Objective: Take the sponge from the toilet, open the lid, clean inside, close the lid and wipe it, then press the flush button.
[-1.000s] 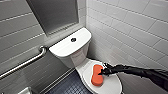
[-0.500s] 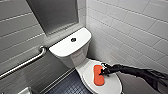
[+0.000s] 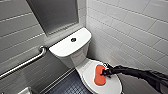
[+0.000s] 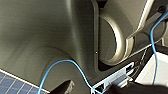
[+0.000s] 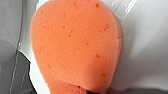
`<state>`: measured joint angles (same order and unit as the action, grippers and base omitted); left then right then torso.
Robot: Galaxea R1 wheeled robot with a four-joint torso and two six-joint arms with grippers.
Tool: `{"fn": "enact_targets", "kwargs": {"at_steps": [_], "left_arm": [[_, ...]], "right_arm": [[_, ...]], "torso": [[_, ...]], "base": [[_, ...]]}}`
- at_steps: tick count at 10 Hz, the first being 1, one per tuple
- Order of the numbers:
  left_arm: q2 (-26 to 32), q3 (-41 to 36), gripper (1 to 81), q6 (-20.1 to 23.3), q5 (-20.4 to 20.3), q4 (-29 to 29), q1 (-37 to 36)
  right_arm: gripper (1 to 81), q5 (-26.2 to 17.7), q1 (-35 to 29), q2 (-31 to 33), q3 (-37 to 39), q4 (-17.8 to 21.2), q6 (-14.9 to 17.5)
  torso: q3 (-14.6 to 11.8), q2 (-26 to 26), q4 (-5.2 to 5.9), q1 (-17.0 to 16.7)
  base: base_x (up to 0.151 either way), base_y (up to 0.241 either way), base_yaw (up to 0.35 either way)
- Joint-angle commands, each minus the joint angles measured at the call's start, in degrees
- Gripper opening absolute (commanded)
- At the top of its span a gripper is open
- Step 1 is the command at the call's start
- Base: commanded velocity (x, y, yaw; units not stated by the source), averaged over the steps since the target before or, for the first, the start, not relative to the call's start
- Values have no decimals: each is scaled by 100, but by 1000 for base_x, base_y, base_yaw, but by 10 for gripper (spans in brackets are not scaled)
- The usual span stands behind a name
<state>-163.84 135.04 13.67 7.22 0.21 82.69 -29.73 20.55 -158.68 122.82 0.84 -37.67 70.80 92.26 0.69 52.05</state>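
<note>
Sponge [image 3: 99, 75] lies flat on the closed lid [image 3: 111, 87], close against the right gripper [image 3: 105, 72], handy for lifting; whether it's clamped, I can't tell.

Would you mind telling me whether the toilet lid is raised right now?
No, the lid lies flat and closed on the toilet, with the sponge on top of it.
</note>
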Motion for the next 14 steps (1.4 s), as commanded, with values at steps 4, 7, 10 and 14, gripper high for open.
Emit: {"fn": "enact_targets", "kwargs": {"at_steps": [4,7,10,14], "left_arm": [[8,-82,811,66,544,-3,112],[0,-91,811,101,544,-3,112],[26,-91,811,110,544,-3,112],[-17,-100,811,189,535,6,112]], "right_arm": [[10,-270,217,1669,-1716,-1040,-1170],[10,47,691,2348,-2316,-1385,-1630],[10,644,1419,3156,-2641,-1385,-1647],[10,1505,2475,4079,-3107,-1394,-1638]], "torso": [[0,0,0,0],[0,0,0,0],[0,0,0,0],[0,2,0,0]], "base": [[0,0,0],[0,0,0],[0,0,0],[0,0,0]]}}
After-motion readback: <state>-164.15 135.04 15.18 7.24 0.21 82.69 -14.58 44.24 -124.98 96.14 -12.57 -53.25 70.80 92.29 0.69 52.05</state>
